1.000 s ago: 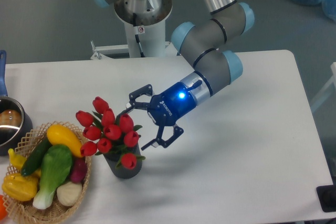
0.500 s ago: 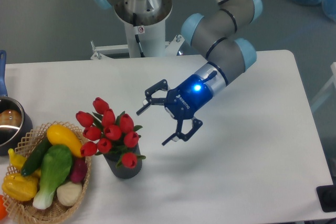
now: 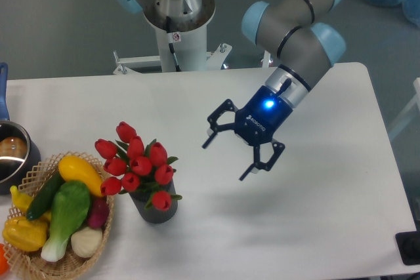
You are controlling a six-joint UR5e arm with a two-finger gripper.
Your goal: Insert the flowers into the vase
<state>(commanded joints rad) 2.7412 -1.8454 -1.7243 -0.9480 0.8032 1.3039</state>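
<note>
The flowers (image 3: pixel 136 164), a bunch of red tulips with green leaves, stand upright in the vase (image 3: pixel 153 212), a short dark grey cylinder on the white table at the lower left. The blooms spread wider than the vase and hide its rim. My gripper (image 3: pixel 224 160) hangs above the table well to the right of the flowers, apart from them. Its black fingers (image 3: pixel 216 124) are spread wide open with nothing between them. A blue light glows on its wrist.
A wicker basket (image 3: pixel 30 263) of yellow and green vegetables sits at the lower left, touching close to the vase. A metal pot (image 3: pixel 14 157) with a blue handle is at the left edge. The arm's base (image 3: pixel 177 21) stands behind the table.
My open gripper has drawn back from the flowers, moving right and slightly up. The flowers stay in the vase, unmoved.
</note>
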